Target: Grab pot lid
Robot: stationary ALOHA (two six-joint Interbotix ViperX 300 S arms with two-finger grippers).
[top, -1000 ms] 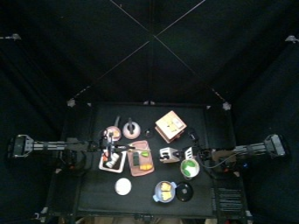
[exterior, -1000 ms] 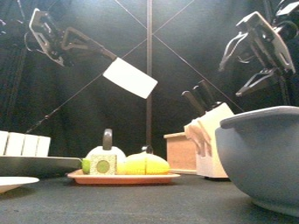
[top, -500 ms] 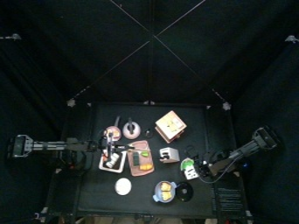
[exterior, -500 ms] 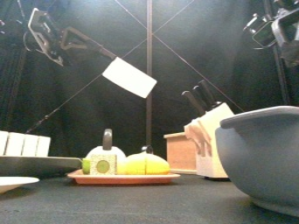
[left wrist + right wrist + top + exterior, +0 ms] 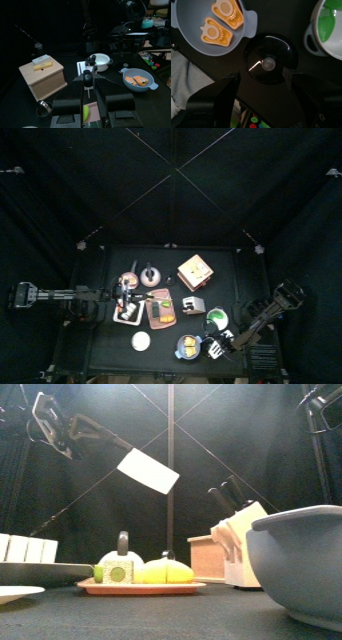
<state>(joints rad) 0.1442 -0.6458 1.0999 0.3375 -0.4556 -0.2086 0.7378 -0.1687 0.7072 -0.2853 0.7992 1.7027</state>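
Note:
The pot lid (image 5: pixel 271 50), a dark glass disc with a small metal knob, lies flat on the black table in the right wrist view. It sits between a grey two-handled bowl (image 5: pixel 188 25) holding yellow-orange toy pepper halves and a white pot with green pieces inside. My right gripper (image 5: pixel 261 75) hangs open above the lid, one finger on each side, touching nothing. From above, the right gripper (image 5: pixel 225 334) is near the table's front right, and the lid beneath it is partly hidden by the fingers. My left gripper (image 5: pixel 85 76) is held up over the table's left side.
A wooden box (image 5: pixel 197 271), a tray of food (image 5: pixel 160 310) and a white disc (image 5: pixel 140 340) lie across the table's middle and front. In the front view the grey bowl (image 5: pixel 301 564) looms at the right, with a knife block (image 5: pixel 241 544) behind it.
The right arm has swung from the table's right edge toward the front right, ending over the lid. Its jaws stayed open. The left arm has not moved.

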